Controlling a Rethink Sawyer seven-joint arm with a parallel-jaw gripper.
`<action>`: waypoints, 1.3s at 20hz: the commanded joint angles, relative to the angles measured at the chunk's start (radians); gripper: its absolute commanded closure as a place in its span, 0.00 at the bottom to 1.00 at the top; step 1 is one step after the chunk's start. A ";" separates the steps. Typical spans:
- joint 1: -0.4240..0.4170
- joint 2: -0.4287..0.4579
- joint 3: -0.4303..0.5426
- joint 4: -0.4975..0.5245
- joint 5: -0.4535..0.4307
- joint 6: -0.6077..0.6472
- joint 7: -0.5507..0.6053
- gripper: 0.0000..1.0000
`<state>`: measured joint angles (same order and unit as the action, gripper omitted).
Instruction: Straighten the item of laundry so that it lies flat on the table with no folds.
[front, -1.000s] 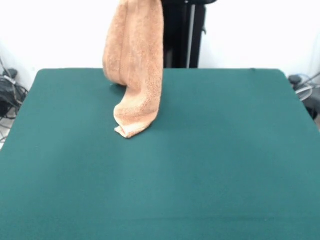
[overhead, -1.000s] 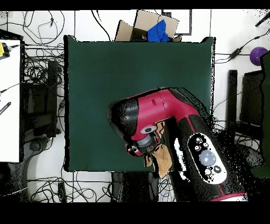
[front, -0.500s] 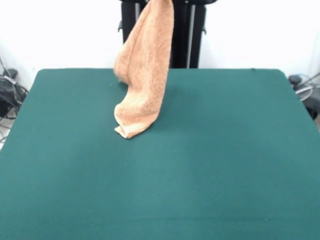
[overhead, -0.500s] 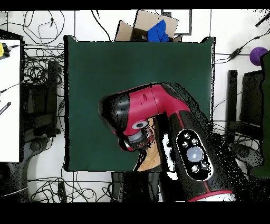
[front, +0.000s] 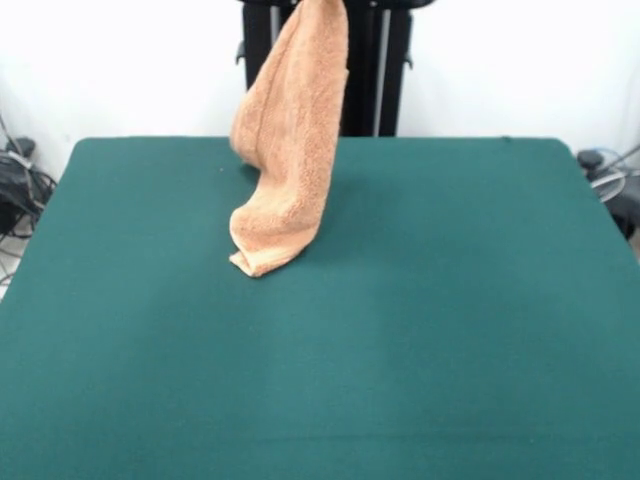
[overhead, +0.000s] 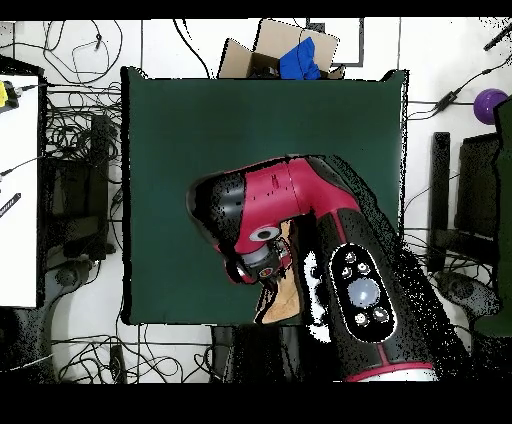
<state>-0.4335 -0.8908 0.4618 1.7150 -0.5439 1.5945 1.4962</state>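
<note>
Just left of the table's centre, the towel (front: 290, 150) is seen in the front view hanging from above the picture's top edge, bunched and folded lengthwise, with only its lower end resting on the green top. The gripper is not shown in that view. From overhead, the red and black arm (overhead: 300, 215) is seen above the table's near edge, covering most of the towel; only a tan strip (overhead: 283, 295) is visible. The gripper is clamped on the towel.

cardboard box (overhead: 285, 48) with blue item (overhead: 300, 60) | purple ball (overhead: 489, 103) | tangled cables (overhead: 75, 140) on floor | white desk (overhead: 18, 190)
</note>
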 joint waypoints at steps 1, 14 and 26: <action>0.063 0.039 -0.099 -0.041 0.043 -0.005 0.317 1.00; 0.193 0.042 -0.218 -0.091 0.072 0.019 0.413 1.00; 0.288 0.068 -0.297 -0.158 0.106 0.051 0.474 1.00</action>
<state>-0.1833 -0.8383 0.2312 1.5930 -0.4738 1.5947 1.6526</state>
